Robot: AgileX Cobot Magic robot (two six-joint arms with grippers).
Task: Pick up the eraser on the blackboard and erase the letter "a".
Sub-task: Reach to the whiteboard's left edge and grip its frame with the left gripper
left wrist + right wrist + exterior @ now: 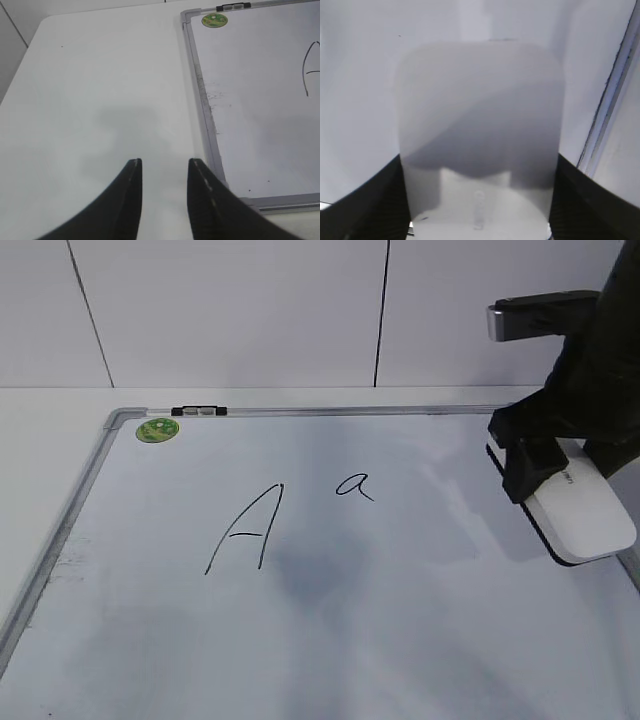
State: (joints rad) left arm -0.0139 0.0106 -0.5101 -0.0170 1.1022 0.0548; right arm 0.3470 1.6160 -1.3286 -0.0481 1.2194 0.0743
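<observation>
The white eraser (580,515) lies lengthwise near the right edge of the blackboard (400,620), its black felt base showing along its lower side. My right gripper (527,462) is shut on the eraser's far end; in the right wrist view the eraser (480,125) fills the space between the two fingers of this gripper (480,167). The small letter "a" (354,485) is at mid-board, well left of the eraser. My left gripper (164,162) is open and empty over the white table, left of the board's frame (207,120). It does not show in the exterior view.
A large capital "A" (248,530) is left of the small "a". A green sticker (157,429) and a black clip (198,411) sit at the board's far left corner. The board's grey frame edge (605,125) runs just right of the eraser.
</observation>
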